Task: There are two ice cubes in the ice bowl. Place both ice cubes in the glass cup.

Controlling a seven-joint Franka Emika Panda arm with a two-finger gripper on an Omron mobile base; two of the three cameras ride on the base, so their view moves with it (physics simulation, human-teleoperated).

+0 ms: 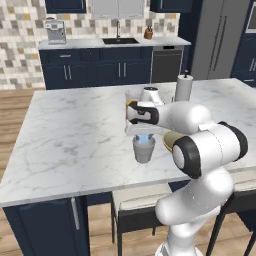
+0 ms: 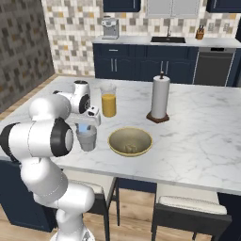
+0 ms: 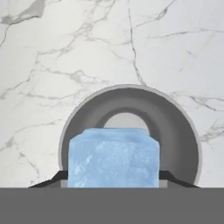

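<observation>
The pincer point(image 3: 113, 186) pinches one ice cube point(image 3: 113, 158) directly above the glass cup point(image 3: 131, 105), near the bench's front edge; release is left. The second cube seems to wait in the ice bowl point(image 2: 141, 133).

The end effector point(image 1: 144, 136) holds what looks like an ice cube point(image 1: 145, 137) over the glass cup point(image 1: 144, 150).

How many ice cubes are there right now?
2. One ice cube is held in the hand right above the glass cup; the other ice cube lies in the ice bowl.
</observation>
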